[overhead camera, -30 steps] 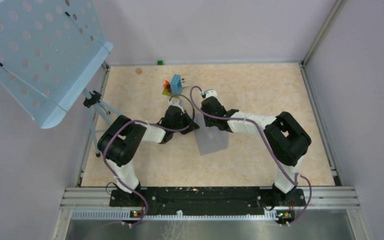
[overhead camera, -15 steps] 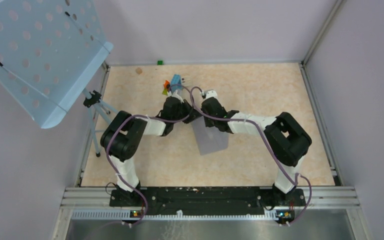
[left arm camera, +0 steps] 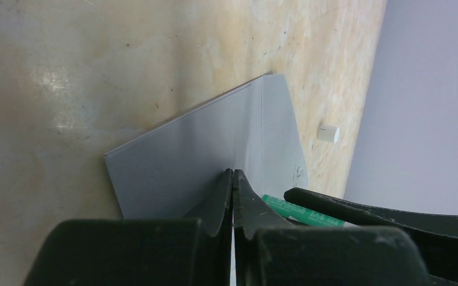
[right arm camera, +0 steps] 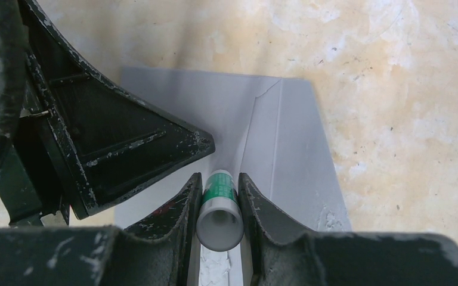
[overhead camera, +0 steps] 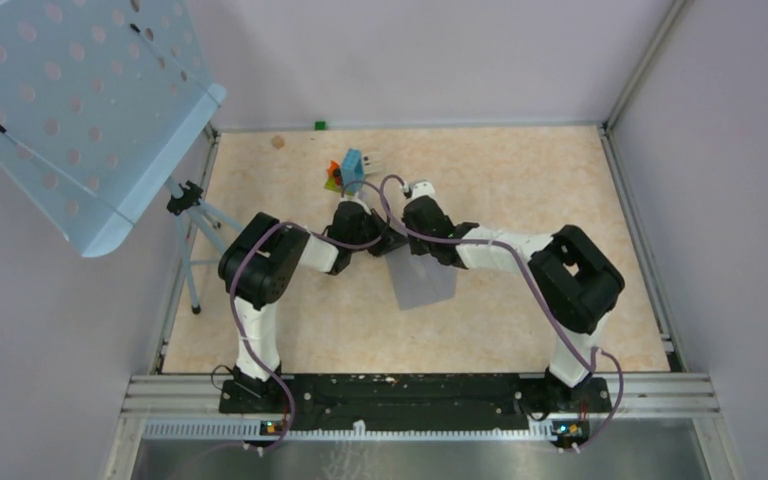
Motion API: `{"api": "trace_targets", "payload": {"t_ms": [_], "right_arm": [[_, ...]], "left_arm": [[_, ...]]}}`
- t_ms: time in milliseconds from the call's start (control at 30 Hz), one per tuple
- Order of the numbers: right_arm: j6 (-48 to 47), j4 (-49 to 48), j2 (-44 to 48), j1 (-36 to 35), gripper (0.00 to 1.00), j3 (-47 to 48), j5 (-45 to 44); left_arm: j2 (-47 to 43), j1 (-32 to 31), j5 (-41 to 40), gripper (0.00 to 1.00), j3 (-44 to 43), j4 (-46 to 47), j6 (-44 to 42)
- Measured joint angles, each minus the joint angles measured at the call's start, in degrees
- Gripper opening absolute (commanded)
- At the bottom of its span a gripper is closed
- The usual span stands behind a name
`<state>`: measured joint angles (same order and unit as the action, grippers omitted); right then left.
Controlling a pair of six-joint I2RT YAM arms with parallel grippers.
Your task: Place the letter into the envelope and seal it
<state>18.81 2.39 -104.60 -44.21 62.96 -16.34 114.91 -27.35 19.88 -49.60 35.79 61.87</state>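
The left claw (left arm camera: 233, 174) is pressed together with nothing between its fingers, and its tips are set on the envelope (left arm camera: 197, 161). The right claw (right arm camera: 219, 179) is pinched on a green-and-white stick (right arm camera: 220, 217), whose green end is aimed at the envelope just beside the left claw's tips. Whether the stick touches the paper cannot be told.

Both claws are met over one short end of the envelope, and the rest of the sheet is stretched out in front of them. It is laid flat on the worktop (overhead camera: 520, 180). It is seen as a creased grey sheet with clean, straight edges. A straight fold line is crossed ahead of the right claw, and a slanted crease is run into that line.

Bare worktop is left ahead and to the right of the right claw, as far as the metal rail (overhead camera: 635, 220). A small white cap (left arm camera: 328, 133) is laid just off the envelope's edge on that side. A cluster of coloured blocks (overhead camera: 348, 170) is stood near, beyond the left claw. Well to its left, a tripod (overhead camera: 188, 198) is placed at the worktop's edge with a pale-blue perforated panel (overhead camera: 60, 100).
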Motion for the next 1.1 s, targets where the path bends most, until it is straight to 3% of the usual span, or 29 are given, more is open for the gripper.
{"api": "trace_targets", "payload": {"t_ms": [1100], "right_arm": [[0.3, -0.6, 3.5, -1.4, 0.00, -4.5, 0.2]], "left_arm": [[-0.4, 0.3, -0.8, 0.00, 0.3, -1.1, 1.3]]}}
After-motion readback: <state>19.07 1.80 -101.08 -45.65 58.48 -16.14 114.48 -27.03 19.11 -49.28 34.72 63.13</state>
